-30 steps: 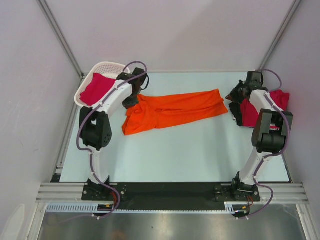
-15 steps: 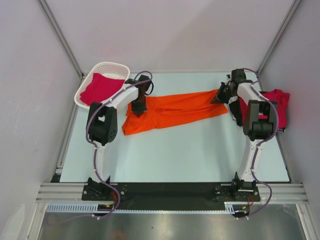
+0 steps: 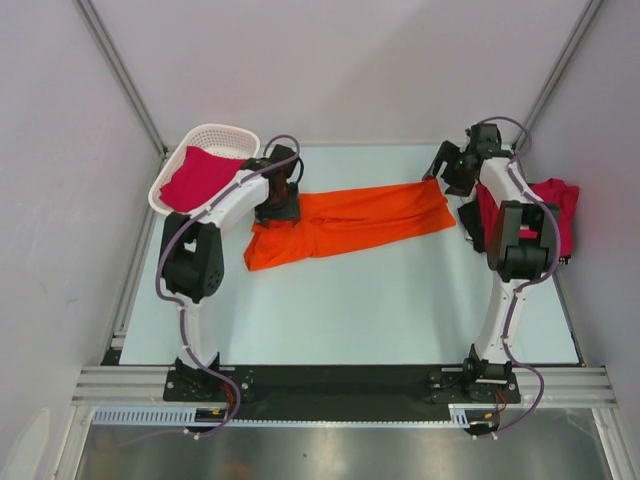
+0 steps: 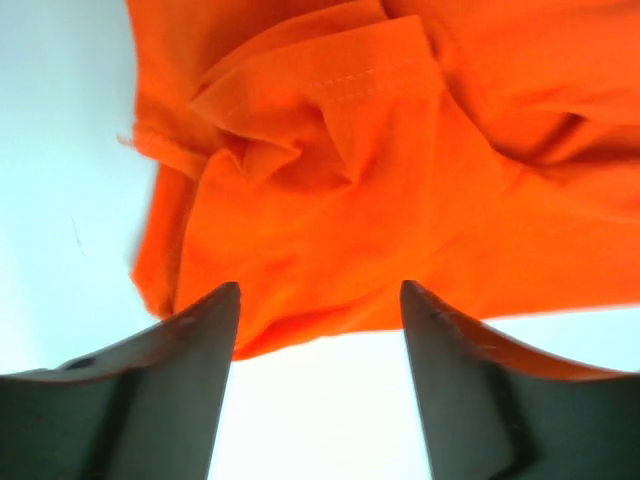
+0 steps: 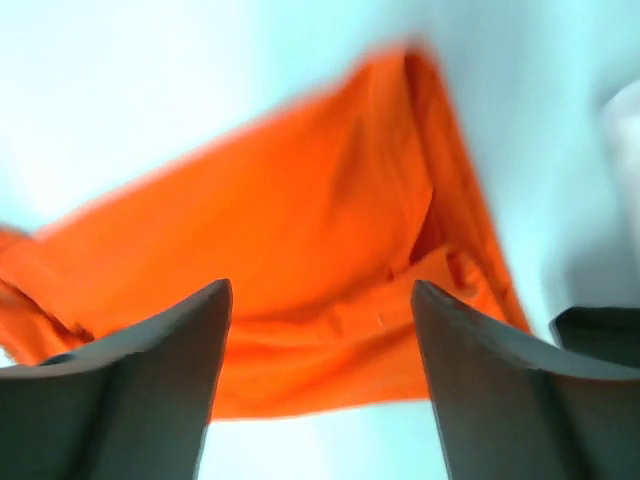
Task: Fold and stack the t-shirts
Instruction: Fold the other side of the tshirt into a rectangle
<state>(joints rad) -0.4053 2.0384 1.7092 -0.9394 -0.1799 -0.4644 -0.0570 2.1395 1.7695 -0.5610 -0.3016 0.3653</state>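
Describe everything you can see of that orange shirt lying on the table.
The orange t-shirt is bright, plain, soft-looking cloth; the left wrist view shows a stitched hem. It lies on the pale table as a long band running left to right, rumpled and bunched wider at its left end. Nothing grips it: the left tool stands open over the bunched end, and the right tool is open by the other end. Whether either touches the cloth I cannot tell.

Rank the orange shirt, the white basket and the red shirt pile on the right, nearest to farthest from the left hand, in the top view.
1. Orange t-shirt, its left end at the left hand.
2. White basket, back left corner.
3. Red shirt pile, far right edge.
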